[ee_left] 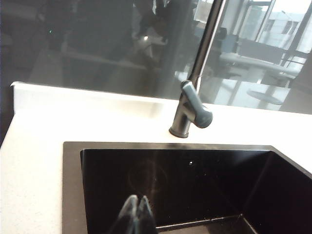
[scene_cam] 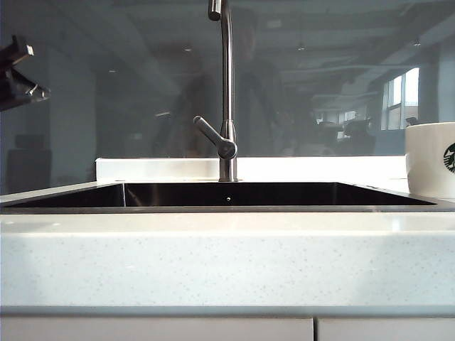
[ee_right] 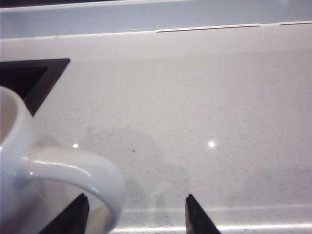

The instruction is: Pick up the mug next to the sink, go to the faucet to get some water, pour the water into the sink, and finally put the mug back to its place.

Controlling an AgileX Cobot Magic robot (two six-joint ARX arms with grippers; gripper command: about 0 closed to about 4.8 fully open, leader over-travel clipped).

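Right wrist view: mug point(ee_right: 29, 170) handle beside right gripper's point(ee_right: 136, 214) spread fingers point(ee_right: 197, 217).

White logo mug point(scene_cam: 431, 160) upright on counter beside dark sunken sink point(scene_cam: 227, 195), slim metal faucet point(scene_cam: 226, 106) behind basin.

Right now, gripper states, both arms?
Left gripper: shut, empty, over the sink.
Right gripper: open, holding nothing, fingers by the mug handle on the countertop.

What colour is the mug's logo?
Green and black on the white mug; the exterior view shows it best.
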